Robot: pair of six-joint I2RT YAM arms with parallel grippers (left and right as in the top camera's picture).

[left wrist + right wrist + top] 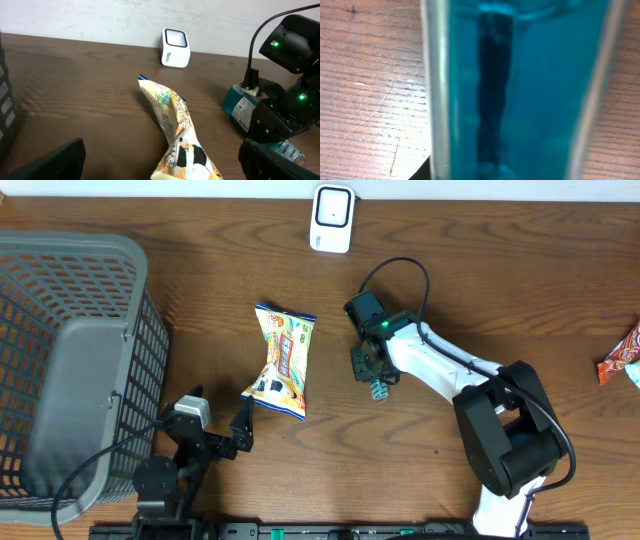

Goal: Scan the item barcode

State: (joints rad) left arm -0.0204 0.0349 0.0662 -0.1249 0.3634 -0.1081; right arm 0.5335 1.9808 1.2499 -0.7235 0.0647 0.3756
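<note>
- The blue bottle (379, 389) is near the middle of the table (200, 240), right under the right claw (372, 370)
- From the left wrist view the bottle (242, 111) looks like it lies on its side, with its clear ribbed end toward the front of the table
- The right claw sits right on top of the bottle and hides most of it from above
- The right wrist view is almost all blue bottle (520, 90), very close and blurry, with a dark stripe down its middle
- I cannot tell if the right claw is squeezing the bottle or only sitting around it, because its fingers do not show clearly
- The left claw (220, 412) is spread wide apart and has nothing in it
- It is held up over the front of the table, beside the basket (70, 255)
- Its two dark fingers (55, 160) show in the bottom corners of the left wrist view
- A yellow snack bag (283, 360) lies flat between the two claws, just in front of the left claw
- The white scanner (332, 218) stands at the back edge of the table, well apart from the bottle
- The gray basket fills the left side of the table
- A red packet (622, 358) lies at the far right edge, partly cut off
</note>
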